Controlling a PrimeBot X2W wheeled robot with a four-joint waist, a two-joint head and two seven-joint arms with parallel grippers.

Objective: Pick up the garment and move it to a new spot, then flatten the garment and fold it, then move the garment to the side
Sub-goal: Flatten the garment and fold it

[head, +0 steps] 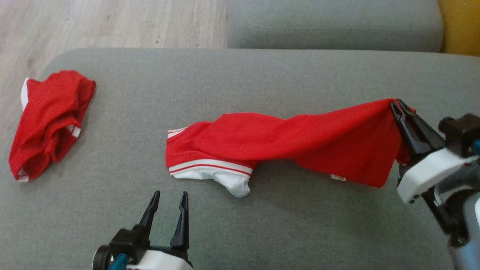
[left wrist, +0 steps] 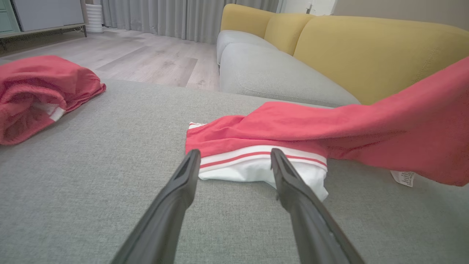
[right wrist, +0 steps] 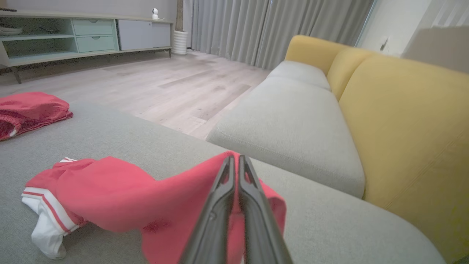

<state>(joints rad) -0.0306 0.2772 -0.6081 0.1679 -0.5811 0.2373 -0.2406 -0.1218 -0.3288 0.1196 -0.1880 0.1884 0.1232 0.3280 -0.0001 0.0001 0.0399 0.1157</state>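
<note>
A red garment with white striped trim was stretched across the grey fabric cushion, one end clamped above it by the right gripper; the left gripper was seen over it, jaws apart

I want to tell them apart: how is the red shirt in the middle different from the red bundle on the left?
The middle shirt is stretched long, with one end lifted off the grey cushion; the left bundle lies bunched in a heap. The right gripper pinches the middle shirt; nothing touches the left bundle. Both are red with white trim.
</note>
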